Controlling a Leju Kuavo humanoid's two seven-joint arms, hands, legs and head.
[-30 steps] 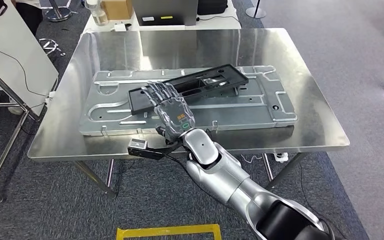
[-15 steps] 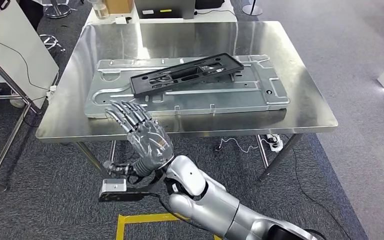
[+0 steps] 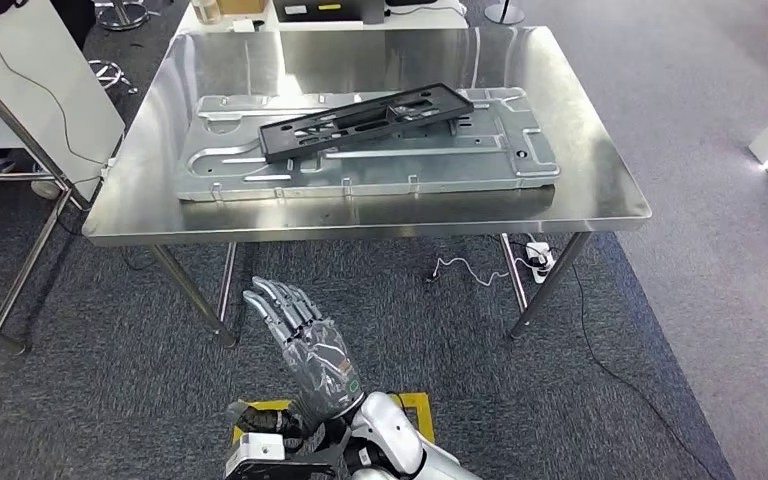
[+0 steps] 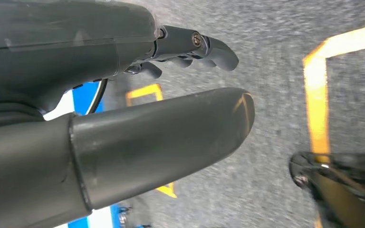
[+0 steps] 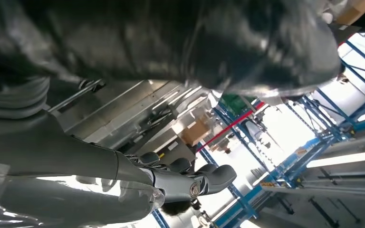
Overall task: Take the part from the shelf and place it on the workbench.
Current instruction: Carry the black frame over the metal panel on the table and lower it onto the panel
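The right hand (image 3: 305, 345) is raised low in the head view, over the grey carpet (image 3: 110, 400), its fingers (image 3: 275, 305) stretched out and apart, holding nothing. Just below its wrist lies yellow floor tape (image 3: 415, 402).

In the left wrist view, the left hand (image 4: 123, 95) hangs above the same kind of carpet, its thick thumb (image 4: 171, 128) extended and the darker fingers (image 4: 209, 47) curled at their tips with nothing between them; yellow tape lines (image 4: 316, 104) run across the floor beyond it.

Ahead of the right hand, well apart from its fingertips, stands the steel workbench (image 3: 600, 200). On it lies a large flat galvanised sheet-metal panel (image 3: 360, 165), and the black plastic part (image 3: 365, 120), a long slotted frame, rests across the top of that panel, tilted at an angle to its long edges. Neither hand touches it.

Beyond the right hand on its left side, a white panel on a metal stand (image 3: 30, 100) sits beside the workbench.
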